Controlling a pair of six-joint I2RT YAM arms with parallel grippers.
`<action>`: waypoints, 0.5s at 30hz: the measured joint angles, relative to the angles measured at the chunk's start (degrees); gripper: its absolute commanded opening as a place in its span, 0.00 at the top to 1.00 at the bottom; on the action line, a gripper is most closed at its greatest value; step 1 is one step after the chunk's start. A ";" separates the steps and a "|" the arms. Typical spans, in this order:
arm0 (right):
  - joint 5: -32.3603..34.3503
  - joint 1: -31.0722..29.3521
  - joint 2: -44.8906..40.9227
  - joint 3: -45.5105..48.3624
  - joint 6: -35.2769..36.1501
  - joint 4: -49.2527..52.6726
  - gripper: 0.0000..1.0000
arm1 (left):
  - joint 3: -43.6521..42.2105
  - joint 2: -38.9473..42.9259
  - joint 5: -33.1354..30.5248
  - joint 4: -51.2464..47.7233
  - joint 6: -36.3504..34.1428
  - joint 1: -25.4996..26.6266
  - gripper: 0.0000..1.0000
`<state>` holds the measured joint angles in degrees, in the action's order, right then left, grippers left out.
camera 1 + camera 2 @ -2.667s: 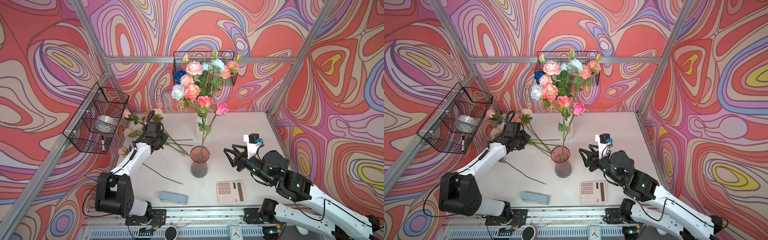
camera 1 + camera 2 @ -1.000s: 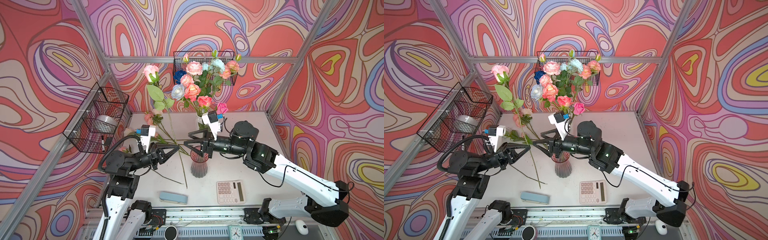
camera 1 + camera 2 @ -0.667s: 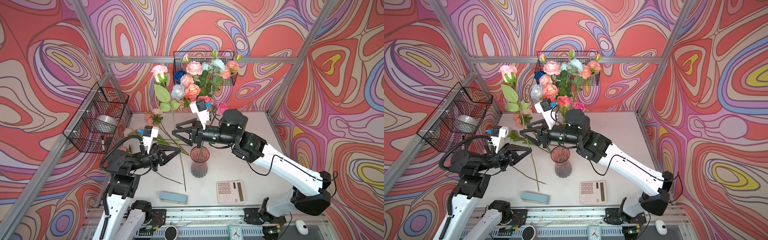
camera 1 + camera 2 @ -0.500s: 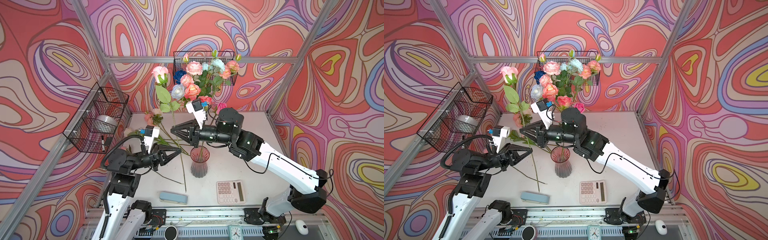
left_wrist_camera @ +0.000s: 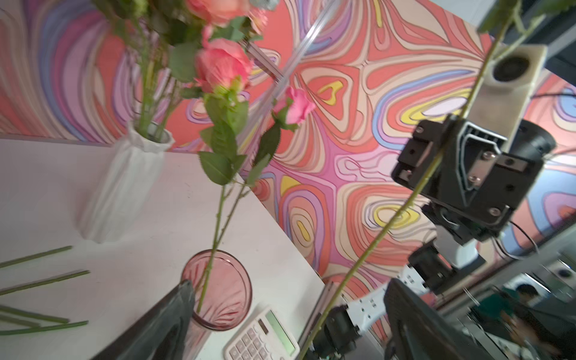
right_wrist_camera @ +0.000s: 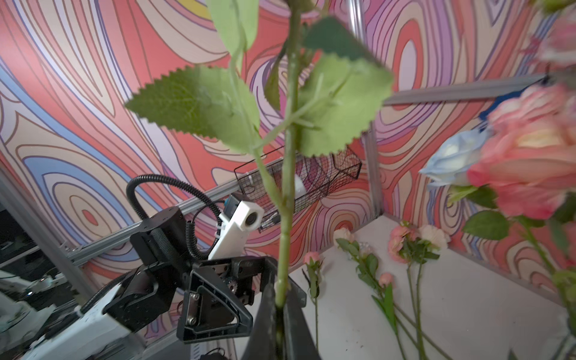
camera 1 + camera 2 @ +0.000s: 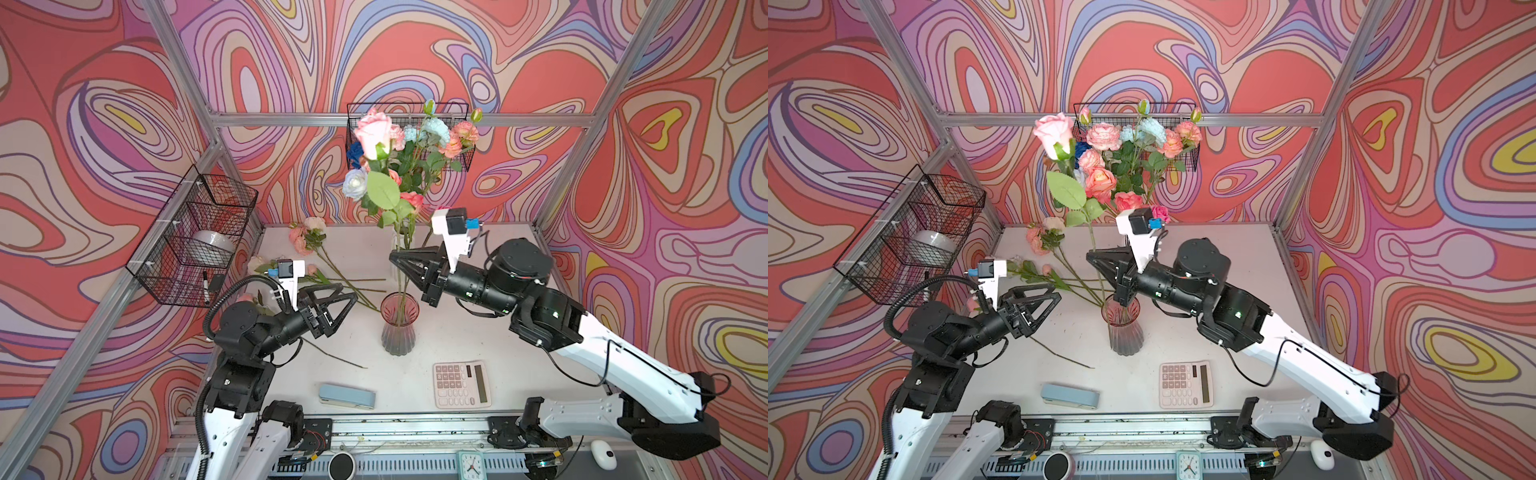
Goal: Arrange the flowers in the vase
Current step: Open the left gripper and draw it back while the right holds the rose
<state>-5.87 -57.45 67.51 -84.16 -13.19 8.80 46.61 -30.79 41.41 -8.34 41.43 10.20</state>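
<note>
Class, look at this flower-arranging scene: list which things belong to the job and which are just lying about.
Belongs to the job: pink rose, held in the shut right gripper; open left gripper; pink glass vase; loose flowers; bouquet in the white vase.

Just lying about: calculator; pale blue stapler; wire basket; small clock.

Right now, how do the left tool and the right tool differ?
Jaws: the left tool stands open; the right tool is shut.
Load: the left tool holds nothing; the right tool pinches the stem of the pink rose.
Place: in both top views the left tool sits off left of the pink vase; the right tool is close above it.
Shared: black, triangular, pointed toward each other.
</note>
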 measured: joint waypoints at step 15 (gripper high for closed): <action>15.69 0.00 3.80 11.93 13.18 -19.71 1.00 | -3.93 3.93 -16.04 -10.03 -1.40 0.00 0.00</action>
<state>9.82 -57.45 71.31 -72.23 -0.01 -10.92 42.68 -26.85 25.36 -18.37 40.03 10.20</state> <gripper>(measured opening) 0.050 0.997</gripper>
